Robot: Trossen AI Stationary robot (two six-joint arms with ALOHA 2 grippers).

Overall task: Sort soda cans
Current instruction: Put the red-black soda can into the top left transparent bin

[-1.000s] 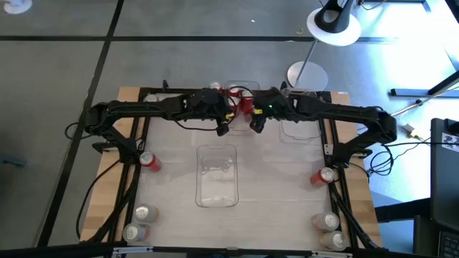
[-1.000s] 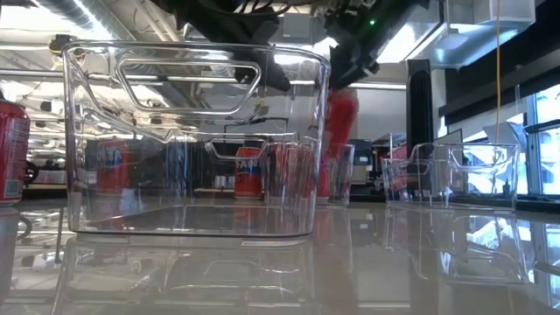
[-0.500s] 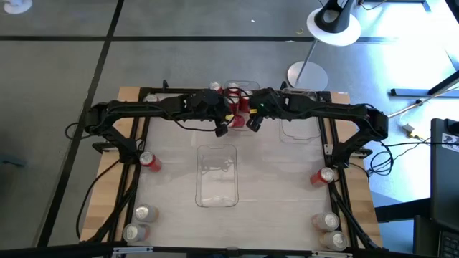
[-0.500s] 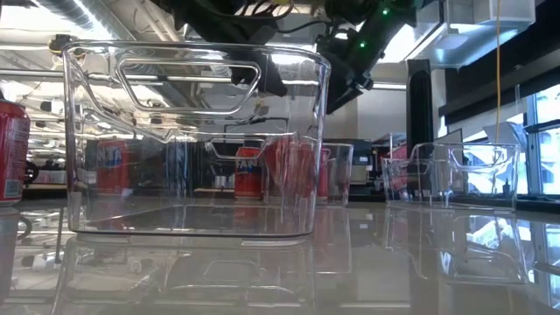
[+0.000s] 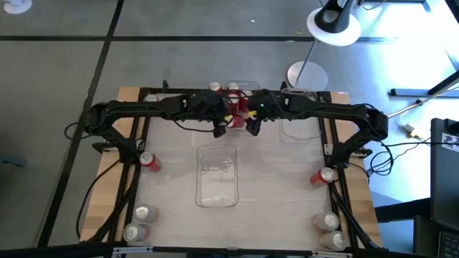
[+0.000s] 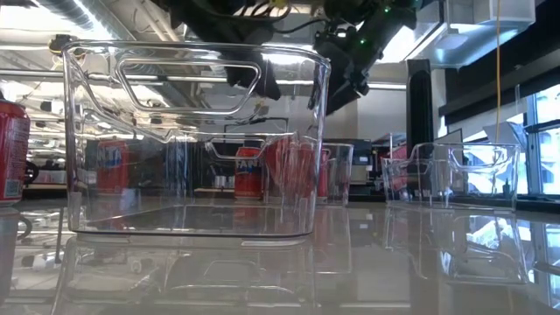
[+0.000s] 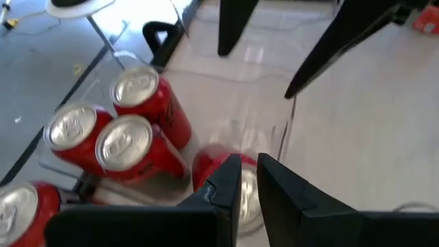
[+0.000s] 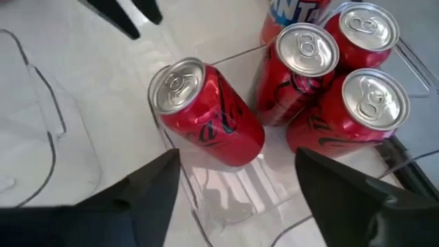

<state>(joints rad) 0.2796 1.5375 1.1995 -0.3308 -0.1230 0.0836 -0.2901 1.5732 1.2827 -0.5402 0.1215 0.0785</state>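
Observation:
Several red soda cans stand upright in a clear bin at the table's far middle. One more red can leans tilted in the bin at its near corner; it also shows in the left wrist view. My right gripper hangs open and empty above this can, its fingers wide apart. My left gripper hangs beside it over the same bin, shut and empty. Both show in the high view, the left gripper and the right gripper.
A larger clear bin stands mid-table, and another clear bin at the far right. Loose cans stand at the left, near left, right and near right.
My right gripper has gone down a little over the far bin and let go of the red can it held a second ago. That can has gone down and now leans tilted in the bin.

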